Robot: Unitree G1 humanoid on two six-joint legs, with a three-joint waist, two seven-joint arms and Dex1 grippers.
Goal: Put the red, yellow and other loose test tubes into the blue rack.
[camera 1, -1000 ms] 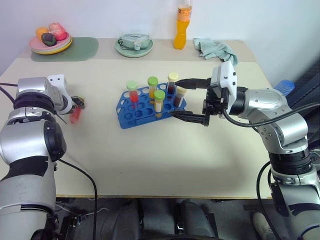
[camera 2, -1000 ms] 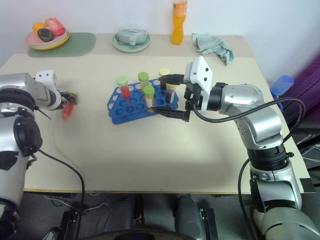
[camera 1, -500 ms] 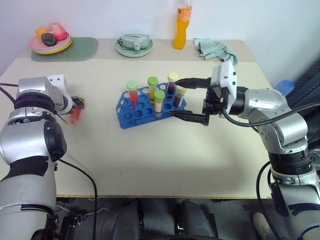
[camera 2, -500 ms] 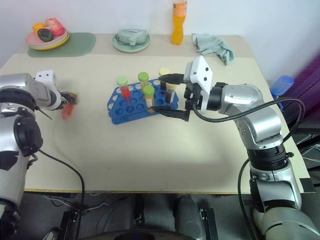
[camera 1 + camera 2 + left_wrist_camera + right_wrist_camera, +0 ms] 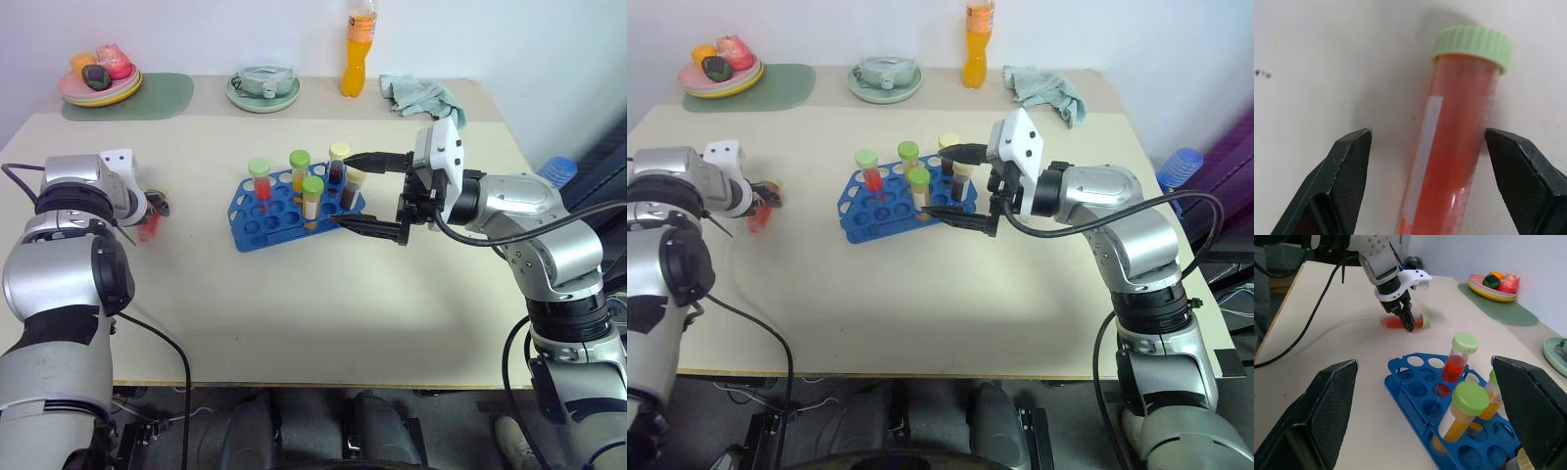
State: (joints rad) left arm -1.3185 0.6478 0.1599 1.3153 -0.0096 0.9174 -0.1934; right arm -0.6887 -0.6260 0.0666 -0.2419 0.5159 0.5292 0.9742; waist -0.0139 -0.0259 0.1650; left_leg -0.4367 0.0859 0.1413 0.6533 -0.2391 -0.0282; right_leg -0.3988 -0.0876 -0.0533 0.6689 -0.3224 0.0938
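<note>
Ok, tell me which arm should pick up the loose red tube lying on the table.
Left. The left gripper is open around the green-capped red tube; the right gripper is by the blue plastic rack.

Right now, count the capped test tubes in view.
6. Five stand in the blue plastic rack: one red, two yellow-orange, two dark. One red tube lies on the table between the left gripper's open jaws. The right gripper could hide more.

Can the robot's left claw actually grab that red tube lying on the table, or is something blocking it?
Probably yes. The left gripper is open, with one finger on each side of the red tube, which lies flat on the table. Nothing lies between them.
</note>
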